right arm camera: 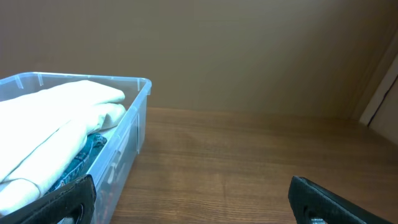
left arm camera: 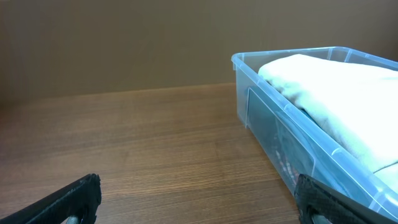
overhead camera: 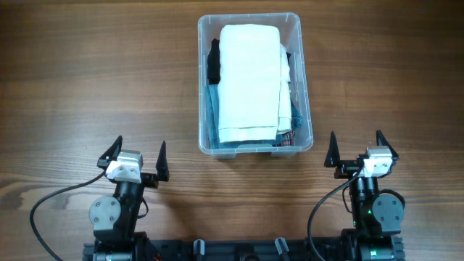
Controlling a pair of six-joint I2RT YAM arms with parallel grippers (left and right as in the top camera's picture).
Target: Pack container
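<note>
The clear plastic container (overhead camera: 301, 80) stands at the middle back of the table, filled with folded clothes. A white folded cloth (overhead camera: 248, 80) lies on top, over blue, black and plaid pieces. The container also shows in the left wrist view (left arm camera: 273, 134) and the right wrist view (right arm camera: 127, 137). My left gripper (overhead camera: 136, 154) is open and empty at the front left, apart from the container; its jaws show in the left wrist view (left arm camera: 199, 202). My right gripper (overhead camera: 357, 148) is open and empty at the front right; its jaws show in the right wrist view (right arm camera: 193, 199).
The wooden table (overhead camera: 87, 87) spreads to both sides of the container. Black cables (overhead camera: 43, 206) loop from the grippers back beside the arms to the front edge. A brown wall (left arm camera: 124, 43) stands behind the table.
</note>
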